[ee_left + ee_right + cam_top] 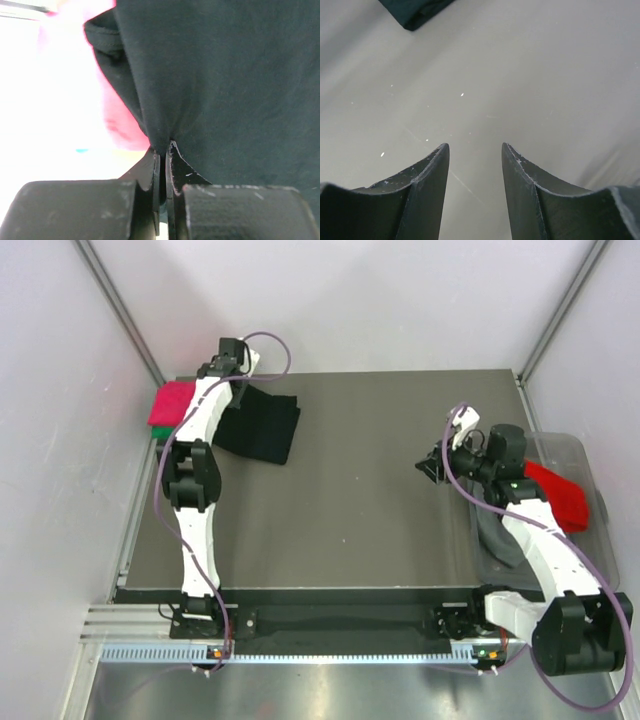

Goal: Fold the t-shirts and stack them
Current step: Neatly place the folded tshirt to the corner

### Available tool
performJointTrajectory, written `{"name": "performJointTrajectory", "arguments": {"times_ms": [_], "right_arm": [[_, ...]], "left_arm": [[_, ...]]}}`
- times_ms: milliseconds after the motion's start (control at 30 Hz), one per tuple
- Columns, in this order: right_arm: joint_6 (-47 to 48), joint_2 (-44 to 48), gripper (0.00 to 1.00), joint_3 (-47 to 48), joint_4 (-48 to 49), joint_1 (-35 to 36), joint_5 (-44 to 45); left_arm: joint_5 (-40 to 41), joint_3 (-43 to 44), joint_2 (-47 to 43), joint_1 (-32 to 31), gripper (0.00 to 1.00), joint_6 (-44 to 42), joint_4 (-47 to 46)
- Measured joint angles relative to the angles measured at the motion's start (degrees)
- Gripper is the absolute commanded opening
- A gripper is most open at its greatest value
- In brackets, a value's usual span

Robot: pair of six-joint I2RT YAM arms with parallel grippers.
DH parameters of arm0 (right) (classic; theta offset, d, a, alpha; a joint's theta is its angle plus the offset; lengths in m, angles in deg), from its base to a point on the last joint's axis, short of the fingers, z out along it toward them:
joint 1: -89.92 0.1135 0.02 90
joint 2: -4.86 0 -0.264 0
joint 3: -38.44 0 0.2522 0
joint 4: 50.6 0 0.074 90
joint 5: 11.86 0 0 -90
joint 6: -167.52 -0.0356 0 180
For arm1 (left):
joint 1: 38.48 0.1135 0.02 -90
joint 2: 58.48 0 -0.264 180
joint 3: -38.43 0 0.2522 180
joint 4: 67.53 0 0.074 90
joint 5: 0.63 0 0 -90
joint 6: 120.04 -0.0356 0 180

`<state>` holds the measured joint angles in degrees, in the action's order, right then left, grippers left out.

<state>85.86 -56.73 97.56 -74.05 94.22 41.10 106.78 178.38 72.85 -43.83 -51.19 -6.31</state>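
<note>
the left gripper [162, 149] is out at the far left corner of the tabletop [380, 510], its jaws pressed together on a pinch of the black t-shirt [262, 425], the cloth puckering where it is gripped. the rest of the shirt hangs folded from the gripper near the far edge. just beside it, in the corner, sits a folded pink-red t-shirt [172, 400] with a sliver of green [156, 433] beneath it, possibly another tee; too little shows to be sure. the right gripper [432, 468] hovers over bare tabletop near the right edge, jaws spread with nothing between them. at the right edge a clear plastic bin [572, 443] holds a red t-shirt [560, 495] and a grey t-shirt [495, 535].
</note>
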Motion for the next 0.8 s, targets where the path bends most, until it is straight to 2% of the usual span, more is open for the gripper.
{"name": "performJointTrajectory", "arguments": {"times_ms": [467,800], "right_arm": [[-1.97,1.99,0.47,-1.99,1.62,-4.44,-2.12],[-3.45,2.54,0.47,-3.02,3.32,-7.96,-3.65]], "left_arm": [[13.77,-6.62,-4.76,0.7,0.0,-5.09,-18.45],[18.34,-11.04,-5.75,1.4,0.0,-11.45,-28.15]]}}
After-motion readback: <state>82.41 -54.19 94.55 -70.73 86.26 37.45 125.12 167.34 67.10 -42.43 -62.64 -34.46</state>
